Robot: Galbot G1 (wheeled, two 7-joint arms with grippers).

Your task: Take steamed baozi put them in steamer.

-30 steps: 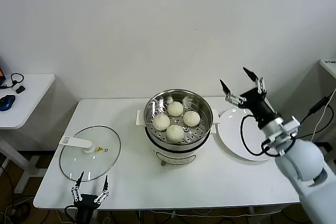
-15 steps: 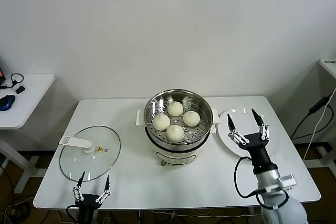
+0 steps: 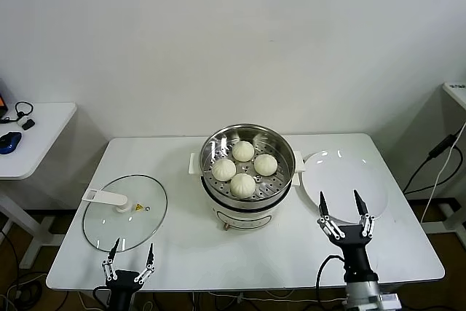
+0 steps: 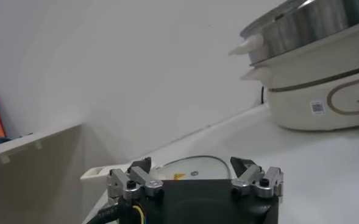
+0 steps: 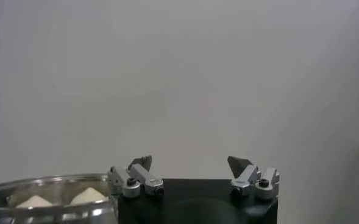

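Note:
Several cream-white baozi (image 3: 243,183) lie on the perforated tray inside the shiny steel steamer (image 3: 218,141) in the middle of the table. Two bun tops also show over the steamer rim in the right wrist view (image 5: 88,196). My right gripper (image 3: 344,207) is open and empty, well above the table's front right, in front of the white plate (image 3: 342,180). My left gripper (image 3: 131,253) is open and empty at the table's front left edge, in front of the glass lid (image 3: 124,213). The steamer's side shows in the left wrist view (image 4: 313,67).
The white plate right of the steamer holds nothing. The glass lid with a white handle (image 3: 105,197) lies flat at the left. A side table (image 3: 29,140) with a mouse stands at far left. A wall lies behind the table.
My right arm has dropped from high over the plate to well above the table's front right edge, gripper still open. The left gripper and the baozi have not moved.

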